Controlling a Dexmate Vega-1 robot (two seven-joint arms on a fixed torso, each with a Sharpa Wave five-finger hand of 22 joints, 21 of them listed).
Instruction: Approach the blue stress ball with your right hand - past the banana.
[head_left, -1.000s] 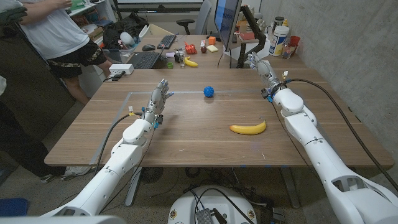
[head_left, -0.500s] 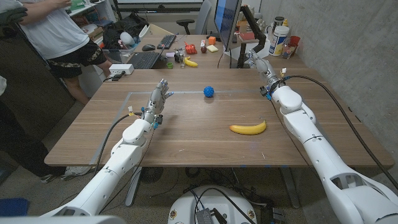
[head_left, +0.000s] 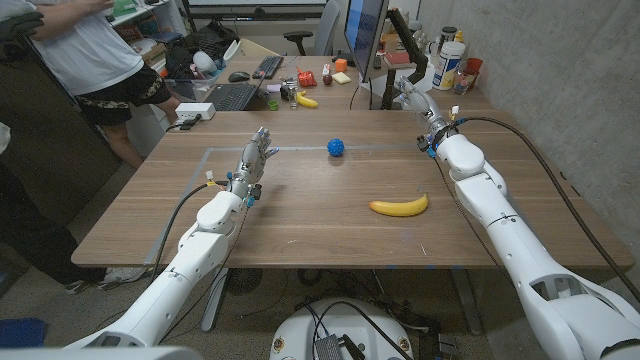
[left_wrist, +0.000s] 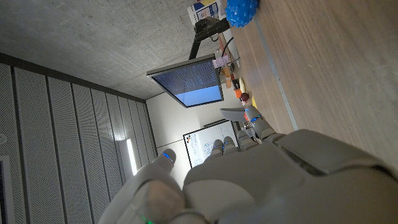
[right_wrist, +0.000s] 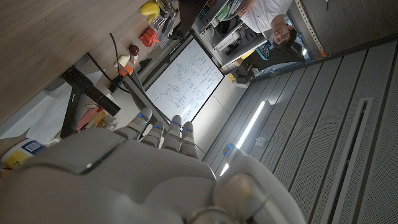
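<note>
A spiky blue stress ball (head_left: 336, 147) sits on the wooden table (head_left: 300, 215) toward the far middle; it also appears in the left wrist view (left_wrist: 242, 11). A yellow banana (head_left: 399, 206) lies nearer, to the right of centre. My right hand (head_left: 421, 108) is raised at the table's far right corner, well beyond the banana and to the right of the ball, holding nothing with fingers extended; its back fills the right wrist view (right_wrist: 143, 174). My left hand (head_left: 256, 160) stands on the left side, fingers apart and empty, its back in the left wrist view (left_wrist: 249, 180).
A second table behind holds a monitor (head_left: 365, 35), a keyboard (head_left: 233, 96), another small banana (head_left: 307, 100) and small items. Bottles (head_left: 448, 60) stand at the far right. A person (head_left: 90, 50) stands at the far left. A taped rectangle (head_left: 215, 152) marks the table.
My right hand has shifted slightly farther back and up near the table's far right corner. The left hand, ball and banana stay put.
</note>
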